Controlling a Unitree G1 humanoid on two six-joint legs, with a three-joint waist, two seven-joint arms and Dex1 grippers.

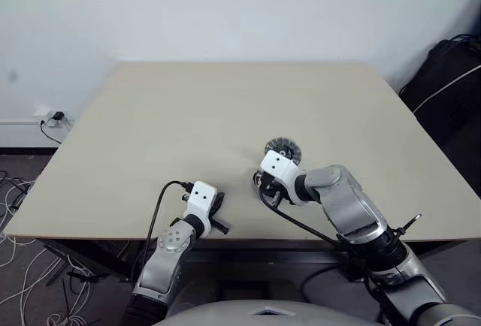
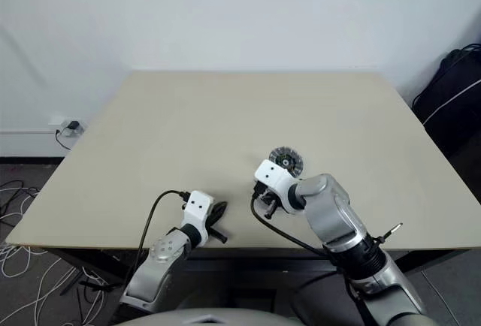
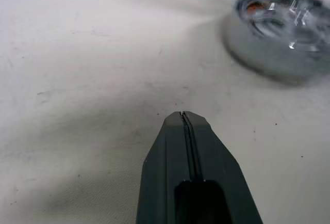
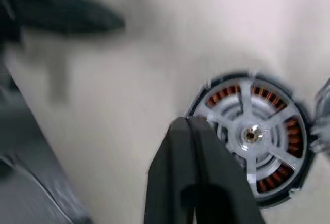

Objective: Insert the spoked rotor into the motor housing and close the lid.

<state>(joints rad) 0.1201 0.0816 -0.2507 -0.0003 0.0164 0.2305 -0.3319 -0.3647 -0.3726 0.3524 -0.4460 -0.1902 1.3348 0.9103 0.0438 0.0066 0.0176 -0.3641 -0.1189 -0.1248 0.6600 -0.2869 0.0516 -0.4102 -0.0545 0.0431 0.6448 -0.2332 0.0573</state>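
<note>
Cataloguing from lower frame upward, head views.

Left gripper [image 1: 219, 215]: lower centre-left, fingers pressed together, empty, resting low over the surface [image 1: 188, 116], well apart from the parts.

Right gripper [image 4: 192, 126]: lower centre, fingers closed on nothing, tips hanging just above the housing's edge in the right wrist view.

Motor housing [image 4: 252, 133]: under the right gripper, centre of frame, flat on the surface. Ring of copper coils under silvery spokes and hub; spoked rotor [image 4: 250, 135] judged already seated inside, black ring hard to tell from the dark rim. Likely dense, rigid metal, heavy for its size; smooth rim probably slippery. Best held across the outer rim, clear of coils and hub; coil windings judged fragile against finger pressure.

Lid [image 1: 282, 147]: shiny round cap, just past the right wrist, centre of frame, close beside the housing; touching or apart cannot be told. Judged light, stiff, slick. Best pinched edge to edge across its diameter and kept level, since a domed polished face could slide out of two narrow fingers.
</note>
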